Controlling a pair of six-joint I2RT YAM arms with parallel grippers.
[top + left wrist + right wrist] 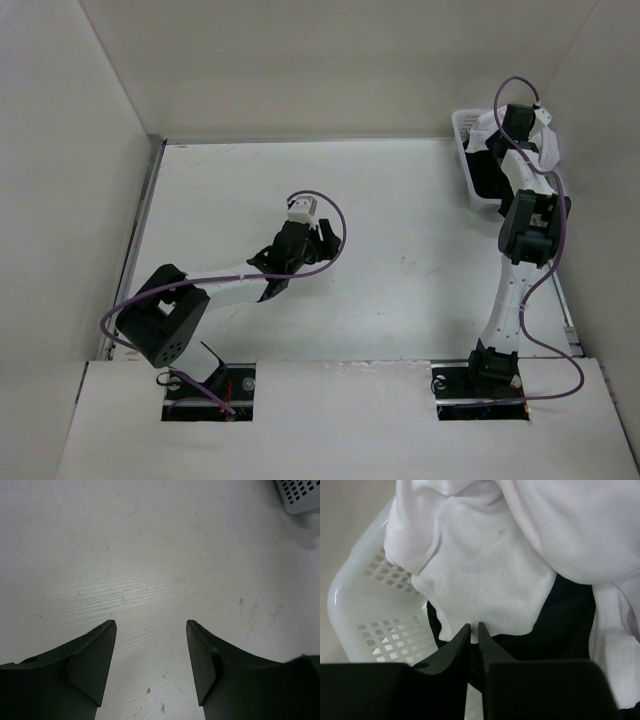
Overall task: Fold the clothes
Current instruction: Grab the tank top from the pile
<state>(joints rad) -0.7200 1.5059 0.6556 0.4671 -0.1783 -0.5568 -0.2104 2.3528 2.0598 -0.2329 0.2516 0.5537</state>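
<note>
I work in a robot lab's test cell. The bench [400, 200] is a flat white board, boxed in along its left, far and right edges by plain white panels [60, 150] that meet at the far corners. My two arms [510, 300] are bolted into cut-outs [205, 400] at the bench's near edge, and purple cables [343, 228] loop off them in the open. Under my left claw [151, 625] the bench top is scuffed and speckled.
</note>
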